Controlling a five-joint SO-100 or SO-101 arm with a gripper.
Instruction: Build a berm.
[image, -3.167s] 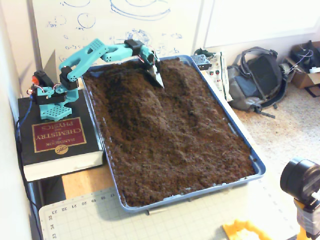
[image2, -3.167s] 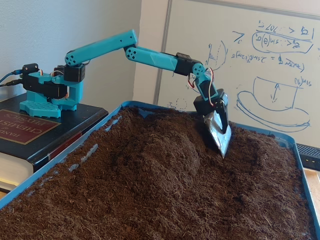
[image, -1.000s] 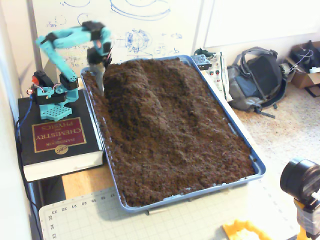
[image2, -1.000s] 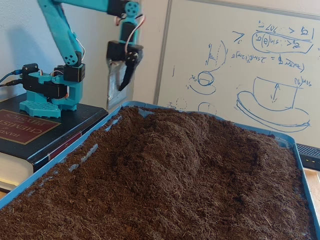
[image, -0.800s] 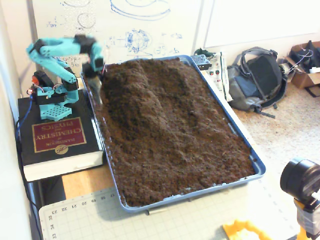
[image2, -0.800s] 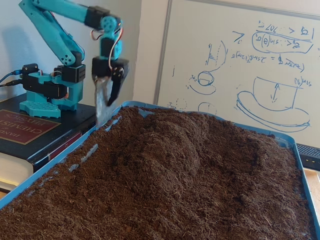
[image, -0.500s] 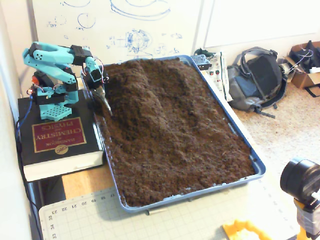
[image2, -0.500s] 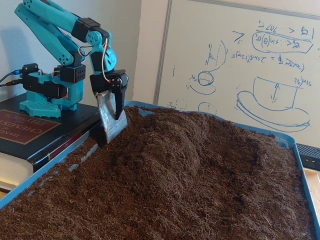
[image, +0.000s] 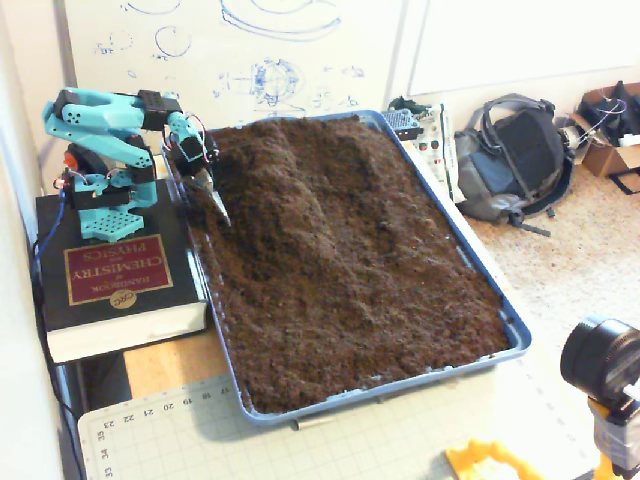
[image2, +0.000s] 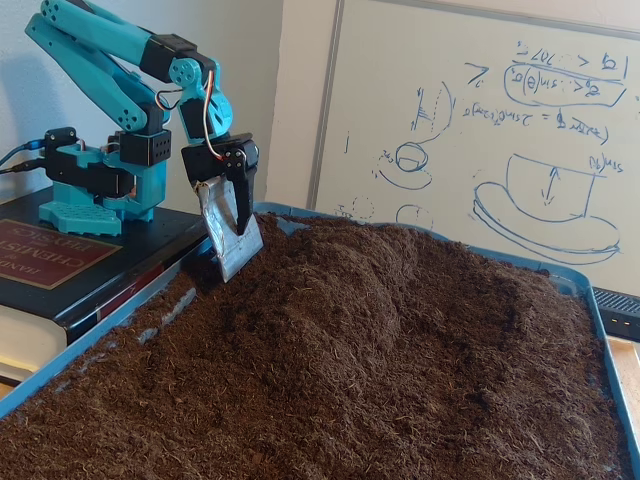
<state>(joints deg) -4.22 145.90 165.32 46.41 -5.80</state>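
A long raised ridge of dark brown soil, the berm (image: 290, 190) (image2: 345, 290), runs down the left half of the blue tray (image: 470, 268) (image2: 612, 350). Flatter soil fills the rest of the tray. My teal arm is folded back close to its base. The gripper (image: 216, 207) (image2: 240, 255) carries a flat metal blade as one jaw, and the black jaw lies against it, shut with nothing held. The blade tip touches the soil at the left foot of the berm, beside the tray's left rim, in both fixed views.
The arm's base stands on a thick book (image: 110, 275) (image2: 45, 260) left of the tray. A whiteboard (image2: 480, 120) is behind it. A backpack (image: 520, 150) lies on the floor at right. A camera (image: 600, 360) and a cutting mat (image: 200, 440) sit at the front.
The arm lifted out of the soil at the far right of the ridge, swung back over to the tray's left rim and lowered its blade there. In the last half second it edged slightly toward the ridge.
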